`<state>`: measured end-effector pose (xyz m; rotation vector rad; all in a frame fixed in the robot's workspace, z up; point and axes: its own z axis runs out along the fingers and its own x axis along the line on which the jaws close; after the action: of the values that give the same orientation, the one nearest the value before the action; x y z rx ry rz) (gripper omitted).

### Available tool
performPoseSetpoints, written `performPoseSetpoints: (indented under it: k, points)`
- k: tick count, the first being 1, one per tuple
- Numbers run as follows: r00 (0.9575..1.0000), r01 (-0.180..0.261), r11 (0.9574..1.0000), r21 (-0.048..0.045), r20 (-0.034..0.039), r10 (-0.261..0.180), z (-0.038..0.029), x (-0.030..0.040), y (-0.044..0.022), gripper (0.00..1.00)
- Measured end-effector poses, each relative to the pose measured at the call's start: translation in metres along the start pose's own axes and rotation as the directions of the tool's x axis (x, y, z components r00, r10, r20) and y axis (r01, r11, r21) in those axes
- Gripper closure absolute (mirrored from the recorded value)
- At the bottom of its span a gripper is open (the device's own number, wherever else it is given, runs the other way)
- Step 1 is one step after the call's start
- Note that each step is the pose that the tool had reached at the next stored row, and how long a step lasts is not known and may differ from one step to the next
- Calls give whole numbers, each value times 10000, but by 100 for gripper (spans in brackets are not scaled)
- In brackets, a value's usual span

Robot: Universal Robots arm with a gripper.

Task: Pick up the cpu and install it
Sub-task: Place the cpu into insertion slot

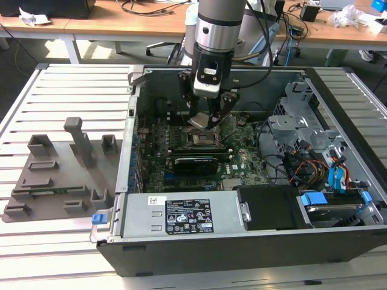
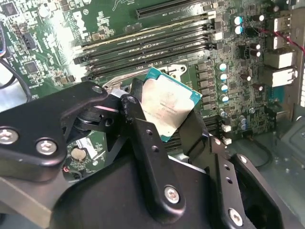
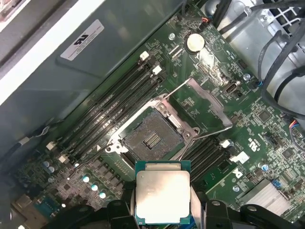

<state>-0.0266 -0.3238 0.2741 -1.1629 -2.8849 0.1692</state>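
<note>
Half the job looks done: the cpu (image 3: 163,195) is off its rest, clenched between the fingers of the hand (image 1: 205,118), hanging tilted inside the open computer case (image 1: 242,251) above the motherboard (image 3: 267,129). It isn't seated yet; the bare socket (image 3: 151,138) lies just beside the chip.

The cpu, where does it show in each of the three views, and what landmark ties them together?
Exterior view: cpu held in the jaws just above the socket.
Second wrist view: cpu tilted between the jaws, before the memory slots.
First wrist view: cpu in the jaws, next to the open socket.
Shared landmark: the memory slots beside the socket.
</note>
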Motion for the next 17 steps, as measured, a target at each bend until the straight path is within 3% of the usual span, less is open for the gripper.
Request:
performPoseSetpoints:
  k: [8,17]
  points:
    - [9975,-710,9975,35,-59,711,1,0,-1,45]
    - [9869,-1609,9869,71,-143,1610,6,0,1,45]
